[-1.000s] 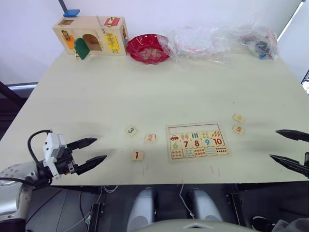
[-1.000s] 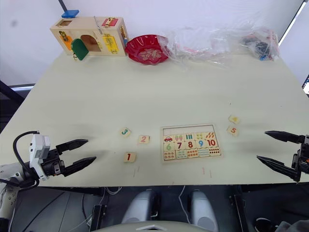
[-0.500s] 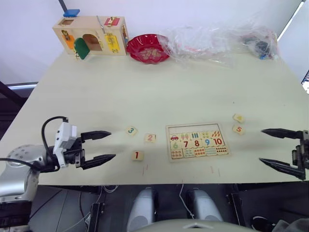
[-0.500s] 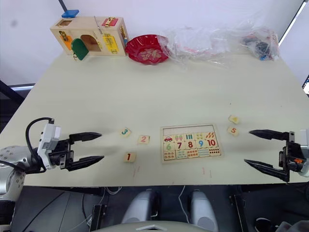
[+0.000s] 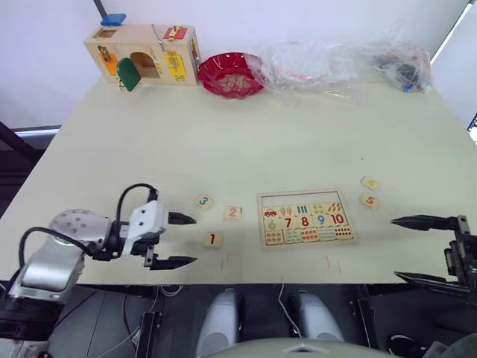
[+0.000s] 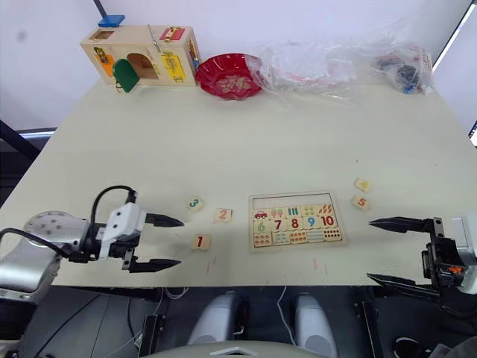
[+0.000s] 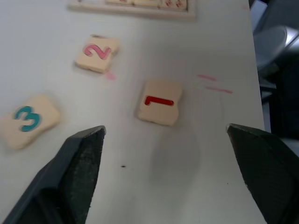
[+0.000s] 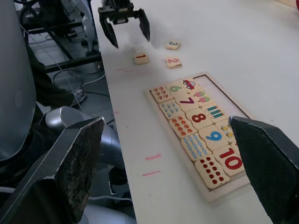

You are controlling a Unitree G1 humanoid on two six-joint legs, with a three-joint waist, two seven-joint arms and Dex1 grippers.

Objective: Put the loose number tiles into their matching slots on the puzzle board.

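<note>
Pale-wood tile 1 [image 5: 212, 239] lies just beyond the open left hand [image 5: 182, 240].

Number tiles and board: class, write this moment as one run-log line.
left gripper: open, near tile 1 | right gripper: open, holding nothing | tiles 2, 3, 4, 5: loose | puzzle board: top row unfilled

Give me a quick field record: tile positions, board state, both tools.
board: puzzle board near the table's front edge, top row of slots unfilled
tiles on its left: 3, 2, 1, all loose
tiles on its right: 4, 5, loose
left tool: open, facing tile 1, not touching
right tool: open, near tile 5, holding nothing
</note>
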